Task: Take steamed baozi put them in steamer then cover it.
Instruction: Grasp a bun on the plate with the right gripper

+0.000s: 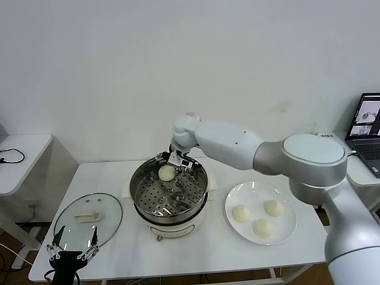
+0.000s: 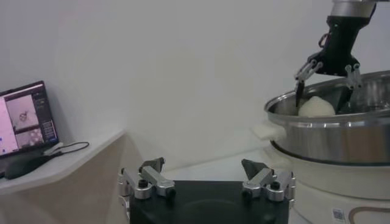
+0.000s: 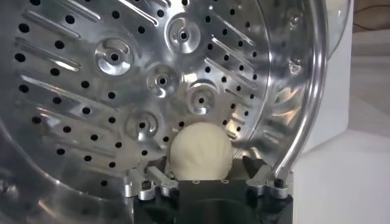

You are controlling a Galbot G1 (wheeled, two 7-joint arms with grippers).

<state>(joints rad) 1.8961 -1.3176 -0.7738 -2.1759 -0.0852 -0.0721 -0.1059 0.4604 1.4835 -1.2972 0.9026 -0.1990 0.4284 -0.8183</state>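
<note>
One steamed baozi [image 1: 167,172] lies on the perforated floor at the back of the steel steamer [image 1: 138,189], which stands mid-table. My right gripper [image 1: 175,161] hovers just over this bun with its fingers spread to either side of it and a gap on both sides. From the right wrist the bun [image 3: 200,152] rests on the basket floor between the open fingers [image 3: 152,178]. Three more baozi [image 1: 241,213], [image 1: 274,208], [image 1: 262,227] sit on a white plate [image 1: 256,197] to the right. My left gripper [image 1: 73,242] waits open at the table's front left corner.
A glass lid [image 1: 89,217] with a pale knob lies flat on the table left of the steamer, just behind the left gripper. A laptop [image 1: 369,119] stands on a side desk at far right. A second small table [image 1: 18,154] is at far left.
</note>
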